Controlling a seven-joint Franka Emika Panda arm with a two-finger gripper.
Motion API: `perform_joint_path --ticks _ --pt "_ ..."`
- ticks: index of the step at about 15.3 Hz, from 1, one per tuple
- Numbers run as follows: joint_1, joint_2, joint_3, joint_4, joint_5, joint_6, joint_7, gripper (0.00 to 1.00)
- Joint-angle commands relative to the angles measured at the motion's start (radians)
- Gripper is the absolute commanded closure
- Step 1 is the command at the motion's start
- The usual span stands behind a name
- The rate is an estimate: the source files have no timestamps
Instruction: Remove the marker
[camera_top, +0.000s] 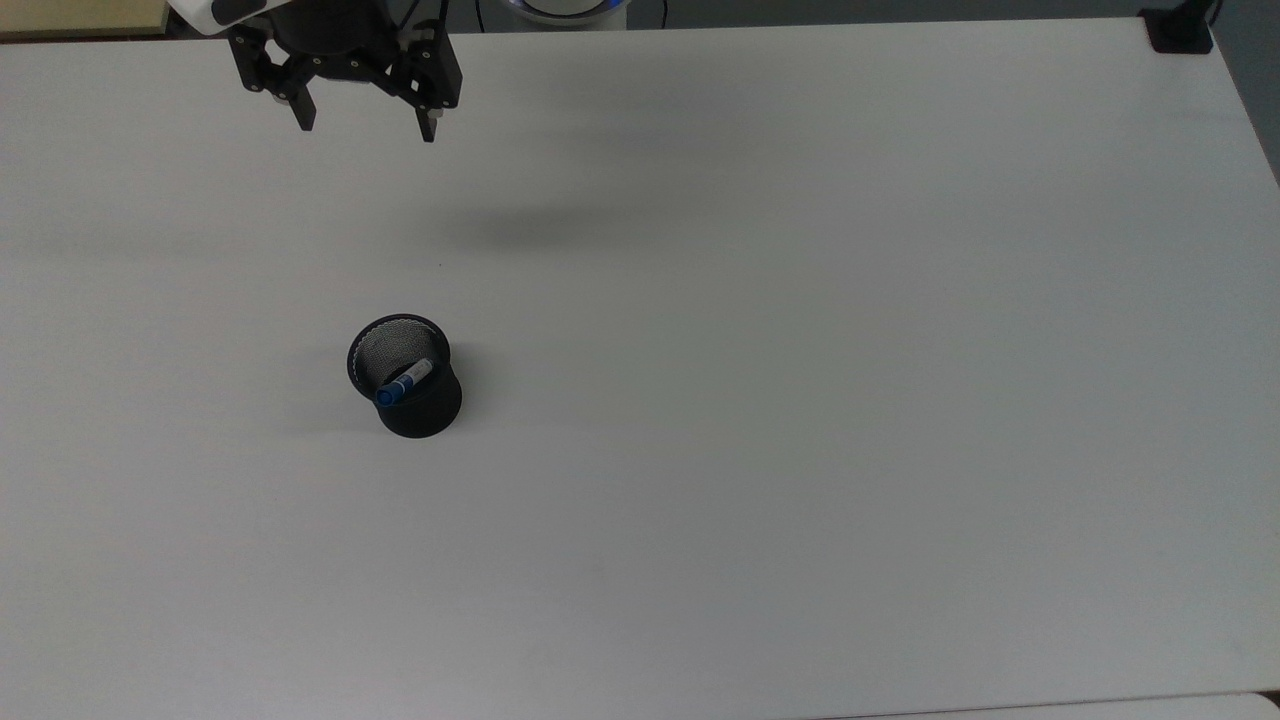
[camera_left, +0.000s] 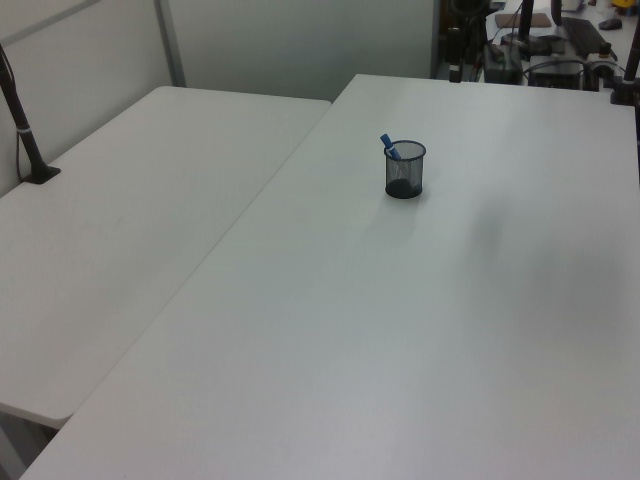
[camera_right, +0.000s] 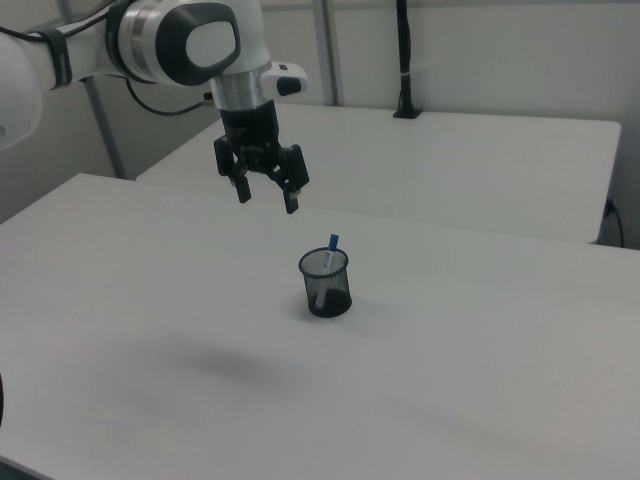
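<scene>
A smooth, matte white table (camera_top: 800, 500) stretches across the top view, its surface plain apart from soft grey shadows. Standing on it, toward the top view's left of centre, is a small round cup (camera_top: 405, 375) of black wire mesh, with a solid dark rim and a darker solid base; the mesh is fine enough that light passes through its wall in the right view. Inside the cup leans the marker (camera_top: 405, 383), a slim cylinder with a white barrel and a blue cap. The cap end is up, resting against the rim and sticking out just above it, while the other end sits down in the cup. In the left view the blue cap (camera_left: 389, 147) pokes out over the rim at the left view's left side of the cup; in the right view it rises above the far edge.

Farther back, well apart from the cup and above the table, hangs the gripper (camera_top: 366, 120). It is black, angular and jointed, mounted on a glossy white rounded arm (camera_right: 180, 40) with dark bands. Its two fingers point downward and are spread wide, with nothing between them.

Beyond, a second white table (camera_right: 480, 160) adjoins the first, with a black pole (camera_right: 403, 60) standing on it.
</scene>
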Motion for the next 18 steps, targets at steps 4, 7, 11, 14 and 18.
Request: perform_joint_path --ticks 4,7,11,14,18 --pt "-0.004 -0.03 -0.01 -0.008 0.026 -0.026 0.023 0.0" --pt "0.005 -0.028 0.0 -0.01 0.026 -0.044 0.085 0.0" --pt "0.007 -0.028 0.003 -0.01 0.024 -0.057 0.089 0.0" --pt "0.005 -0.021 0.003 -0.008 0.023 -0.049 0.075 0.0" --pt "0.005 -0.018 0.003 -0.011 0.024 -0.043 0.073 0.0"
